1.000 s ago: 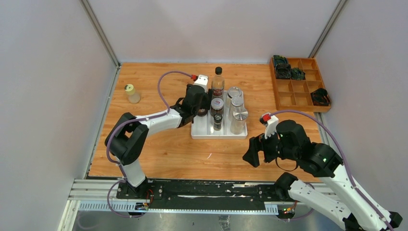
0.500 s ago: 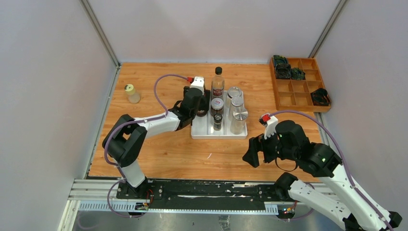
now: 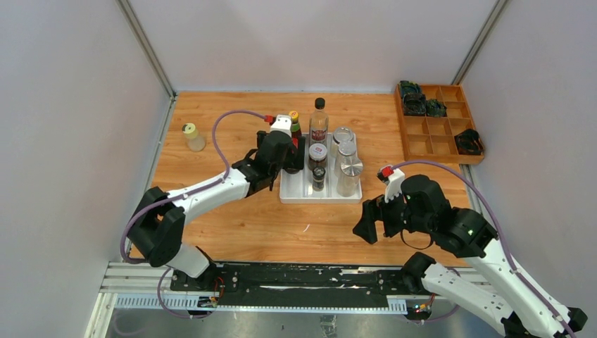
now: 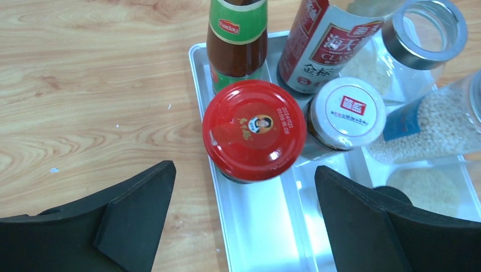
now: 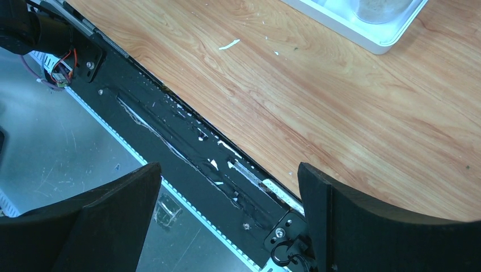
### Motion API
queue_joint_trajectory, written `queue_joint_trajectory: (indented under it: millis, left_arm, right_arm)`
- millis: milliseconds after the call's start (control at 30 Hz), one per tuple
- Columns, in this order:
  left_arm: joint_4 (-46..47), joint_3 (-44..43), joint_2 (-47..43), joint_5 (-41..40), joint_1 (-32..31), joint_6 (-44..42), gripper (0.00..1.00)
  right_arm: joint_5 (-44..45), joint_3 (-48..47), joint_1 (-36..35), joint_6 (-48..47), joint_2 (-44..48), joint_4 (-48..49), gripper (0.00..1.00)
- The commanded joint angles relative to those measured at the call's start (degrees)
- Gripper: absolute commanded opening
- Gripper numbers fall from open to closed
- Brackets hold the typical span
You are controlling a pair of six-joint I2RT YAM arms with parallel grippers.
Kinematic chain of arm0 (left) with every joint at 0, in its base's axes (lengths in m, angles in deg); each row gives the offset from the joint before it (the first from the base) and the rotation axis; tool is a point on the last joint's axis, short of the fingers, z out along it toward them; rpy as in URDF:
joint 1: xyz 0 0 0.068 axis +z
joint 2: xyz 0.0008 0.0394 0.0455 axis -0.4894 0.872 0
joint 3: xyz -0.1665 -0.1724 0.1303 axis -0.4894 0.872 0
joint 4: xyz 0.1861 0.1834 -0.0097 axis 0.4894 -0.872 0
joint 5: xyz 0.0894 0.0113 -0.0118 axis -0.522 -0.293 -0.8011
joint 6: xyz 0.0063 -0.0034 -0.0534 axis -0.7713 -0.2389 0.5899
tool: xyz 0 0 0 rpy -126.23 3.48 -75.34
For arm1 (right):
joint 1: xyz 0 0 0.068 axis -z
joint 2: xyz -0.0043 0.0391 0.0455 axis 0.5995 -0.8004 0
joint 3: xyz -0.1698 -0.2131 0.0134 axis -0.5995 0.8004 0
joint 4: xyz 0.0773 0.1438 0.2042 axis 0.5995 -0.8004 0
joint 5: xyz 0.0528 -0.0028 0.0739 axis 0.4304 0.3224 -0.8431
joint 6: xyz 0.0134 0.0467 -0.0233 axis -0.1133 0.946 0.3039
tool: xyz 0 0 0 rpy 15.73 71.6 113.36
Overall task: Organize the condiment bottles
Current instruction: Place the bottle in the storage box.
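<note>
A white rectangular metal tray serves as the landmark. In its left column a squat jar with a broad red metal lid stands upright, just in front of a dark sauce bottle with a green label. A tall dark bottle with a red-and-white label, a small white-lidded jar and clear silver-lidded jars of grain fill the rest of the tray. One small yellow-lidded jar is left on the wooden table, well to the left of the tray.

The left gripper is spread wide and released, a finger on either side of the red-lidded jar and clear of it. The right gripper is also spread and empty, near the table edge in front of the tray.

The jars are judged rigid, probably glass, smooth and breakable. A hold on the body below the lid would be surest, with upright carriage.

Compared with a second ago, the left gripper has been opened and drawn back from the tray's left column, so the green-labelled bottle is now uncovered from above. The right arm and the lone jar are unchanged.
</note>
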Motion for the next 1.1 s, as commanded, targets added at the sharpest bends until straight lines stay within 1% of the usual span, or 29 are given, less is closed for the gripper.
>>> queue_joint_trajectory:
  millis: [0, 100, 167, 267, 333, 367, 433, 500, 533, 567, 600, 733, 800, 867, 967, 1067]
  left_arm:
    - [-8.36, -4.08, -4.11, -1.80, -1.49, 1.43, 1.00]
    - [-12.12, -5.81, -6.91, -6.26, -1.58, 1.61, 1.00]
    - [-15.31, -7.30, -8.70, -10.82, -1.56, 2.51, 1.00]
    - [-21.32, -10.13, -10.09, -22.93, -1.51, 5.40, 1.00]
    - [-22.79, -11.64, -9.48, -31.65, -1.17, 7.16, 1.00]
    - [-22.72, -12.32, -8.81, -33.54, -0.03, 7.36, 1.00]
    - [-23.11, -13.90, -6.90, -33.71, 4.98, 7.54, 1.00]
    - [-22.73, -14.51, -4.47, -29.40, 11.37, 8.65, 1.00]
    - [-22.21, -14.43, -3.09, -25.47, 14.80, 9.31, 0.97]
    - [-21.16, -14.19, -1.72, -21.55, 17.82, 9.18, 0.91]
    - [-20.10, -13.84, -0.17, -21.88, 19.58, 8.85, 0.89]
    - [-18.66, -14.20, 6.24, -30.61, 21.60, 7.15, 0.89]
    - [-18.07, -14.23, 8.46, -32.69, 22.50, 7.32, 0.90]
    - [-16.72, -13.40, 9.87, -33.07, 24.03, 8.08, 0.91]
    - [-14.03, -12.18, 10.59, -30.81, 27.08, 8.09, 0.89]
    - [-12.46, -11.78, 11.14, -32.04, 28.63, 6.66, 0.88]
  right_arm:
    - [-1.45, 0.98, -0.81, 0.61, 0.18, 0.61, 0.96]
    - [-1.68, 1.06, -0.85, 0.68, 0.45, 0.61, 0.96]
    - [-1.76, 1.24, -0.84, 0.63, 0.88, 0.61, 0.96]
    - [-1.73, 1.78, -0.82, 0.68, 1.47, 0.61, 0.96]
    - [-1.99, 1.83, -0.84, 0.74, 1.58, 0.61, 0.96]
    - [-2.09, 1.71, -0.85, 0.75, 1.63, 0.61, 0.96]
    - [-2.28, 1.36, -0.84, 0.64, 1.78, 0.49, 0.96]
    - [-2.28, 0.68, -0.85, 0.43, 1.99, 0.05, 0.96]
    - [-2.31, 0.39, -0.86, 0.34, 2.09, -0.26, 0.96]
    - [-2.17, 0.19, -0.81, 0.36, 2.25, -0.48, 0.96]
    - [-2.00, 0.09, -0.81, 0.30, 2.47, -0.64, 0.96]
    - [-2.10, 0.72, -0.85, 0.66, 3.43, -0.88, 0.96]
    - [-2.36, 1.36, -0.80, 0.88, 3.83, -0.80, 0.96]
    - [-2.38, 1.94, -0.85, 1.16, 4.18, -0.72, 0.96]
    - [-2.40, 2.17, -0.85, 1.19, 4.26, -0.70, 0.96]
    - [-2.42, 2.47, -0.85, 1.04, 3.85, -0.63, 0.96]
